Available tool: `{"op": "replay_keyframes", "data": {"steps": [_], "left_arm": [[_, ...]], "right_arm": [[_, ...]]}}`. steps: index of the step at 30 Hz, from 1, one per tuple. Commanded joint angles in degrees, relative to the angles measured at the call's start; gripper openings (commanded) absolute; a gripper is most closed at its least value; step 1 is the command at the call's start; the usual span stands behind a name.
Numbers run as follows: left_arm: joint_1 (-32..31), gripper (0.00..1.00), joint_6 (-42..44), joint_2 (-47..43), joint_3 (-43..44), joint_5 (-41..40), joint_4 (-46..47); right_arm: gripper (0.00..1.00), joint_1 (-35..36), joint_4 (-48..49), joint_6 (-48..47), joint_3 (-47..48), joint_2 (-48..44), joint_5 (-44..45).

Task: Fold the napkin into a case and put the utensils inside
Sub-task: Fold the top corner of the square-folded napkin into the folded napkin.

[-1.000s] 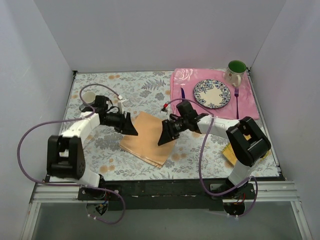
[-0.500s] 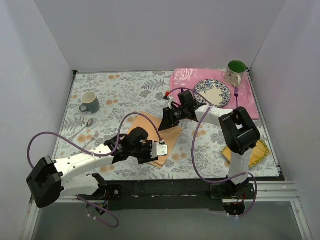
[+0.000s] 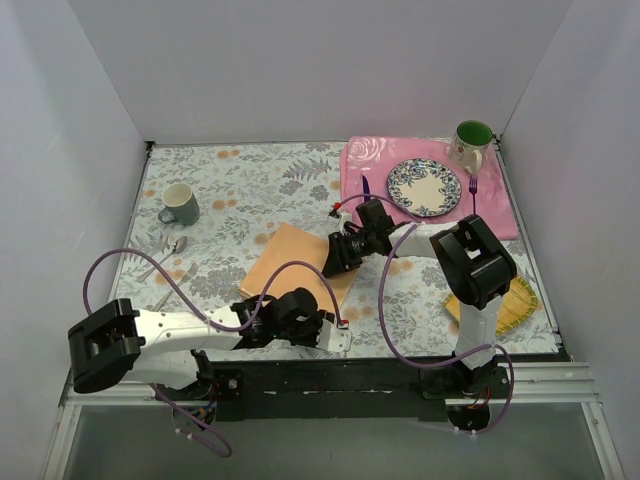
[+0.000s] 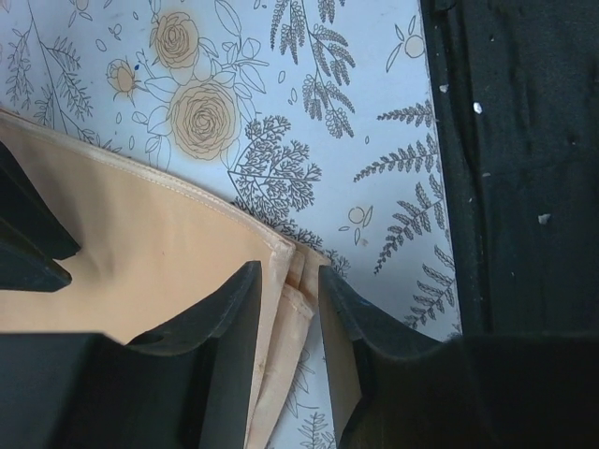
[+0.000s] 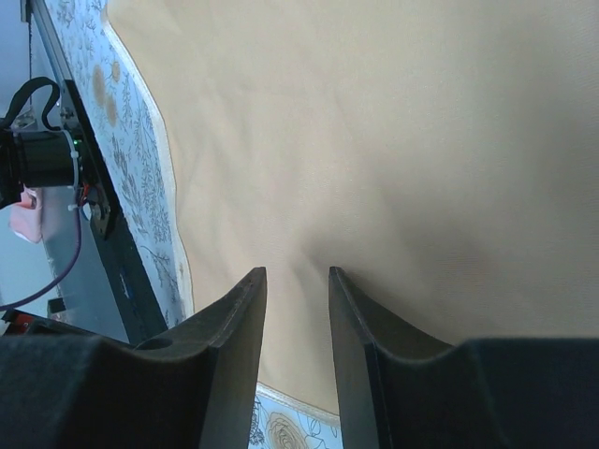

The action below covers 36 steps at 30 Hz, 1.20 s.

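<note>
A soft peach-orange cloth napkin (image 3: 285, 245) lies folded mid-table and looks limp and light, so best taken by its corners. The right gripper (image 5: 295, 276) is open over its far-right side. The left gripper (image 4: 285, 276) straddles the near corner, but I cannot tell if it grips.

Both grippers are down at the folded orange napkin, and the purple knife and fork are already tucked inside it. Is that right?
Not quite. The left gripper and right gripper are at the napkin, but the knife and fork are not inside it: the top view shows them on the pink placemat, the knife left of the plate, the fork right of it.
</note>
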Motion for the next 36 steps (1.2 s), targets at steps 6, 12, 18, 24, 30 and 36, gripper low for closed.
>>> {"op": "replay_keyframes", "data": {"steps": [6,12,18,24,30,36], "left_arm": [[-2.48,0.30,1.22,2.93,-0.79,-2.61,6.07],[-2.56,0.28,1.48,4.77,-1.23,-3.57,6.95],[-2.56,0.21,1.31,5.21,-1.67,-4.72,7.48],[-2.56,0.11,0.69,3.99,-2.20,-5.51,8.09],[-2.56,0.00,-1.77,3.11,-2.11,-6.21,8.01],[-2.56,0.34,-1.86,2.93,-2.11,-5.95,8.10]], "right_arm": [[0.41,0.14,2.93,0.14,-1.10,-1.16,0.00],[0.41,0.05,2.93,0.23,-0.93,-0.98,0.08],[0.41,0.14,2.67,-0.12,-0.49,-0.28,0.00],[0.41,0.14,2.23,-0.38,-0.14,-0.10,0.08],[0.41,0.14,1.97,-0.56,-0.49,-0.28,0.08],[0.41,0.23,2.05,-0.56,-0.93,-0.55,0.00]]}}
